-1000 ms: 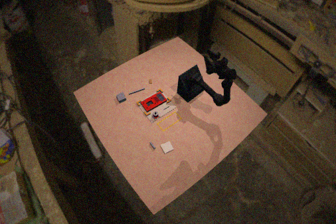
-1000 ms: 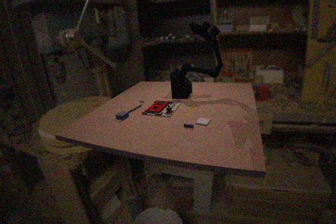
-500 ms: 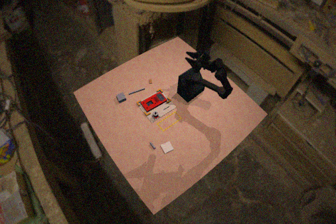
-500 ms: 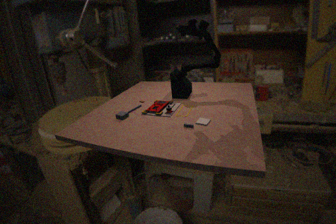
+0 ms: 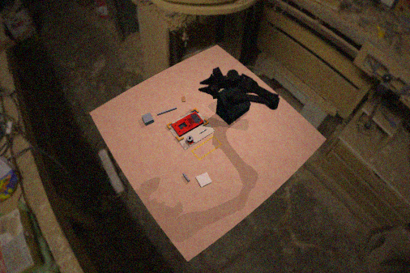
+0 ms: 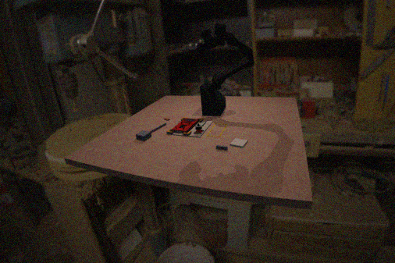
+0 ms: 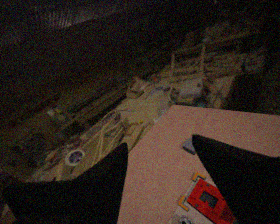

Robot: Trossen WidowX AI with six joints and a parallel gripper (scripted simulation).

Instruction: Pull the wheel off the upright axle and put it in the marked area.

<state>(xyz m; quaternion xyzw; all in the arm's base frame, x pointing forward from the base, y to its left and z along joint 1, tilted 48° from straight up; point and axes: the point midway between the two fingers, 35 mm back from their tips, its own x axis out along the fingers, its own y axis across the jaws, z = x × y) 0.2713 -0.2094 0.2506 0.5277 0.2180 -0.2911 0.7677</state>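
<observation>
A small dark wheel (image 5: 190, 139) (image 6: 199, 127) sits on its upright axle at the near end of a white base plate (image 5: 202, 132). The plate lies beside a red board (image 5: 187, 123) (image 6: 184, 124) (image 7: 206, 197) with orange corner marks. The marked area is a dashed yellow rectangle (image 5: 211, 151) on the table just right of the wheel. My gripper (image 5: 204, 86) (image 6: 214, 32) (image 7: 159, 143) is open and empty. It hangs high in the air above the back of the table, well above and behind the wheel, tilted toward the red board. In the wrist view the wheel is mostly cut off at the bottom edge.
On the pink table (image 5: 263, 147) lie a grey block (image 5: 147, 118) (image 6: 143, 135) (image 7: 188, 146), a thin dark rod (image 5: 167, 111), a small tan piece (image 5: 183, 98), a white square tile (image 5: 203, 179) (image 6: 239, 142) and a small grey piece (image 5: 185, 177) (image 6: 222, 147). The arm's base (image 5: 232, 108) stands behind the board.
</observation>
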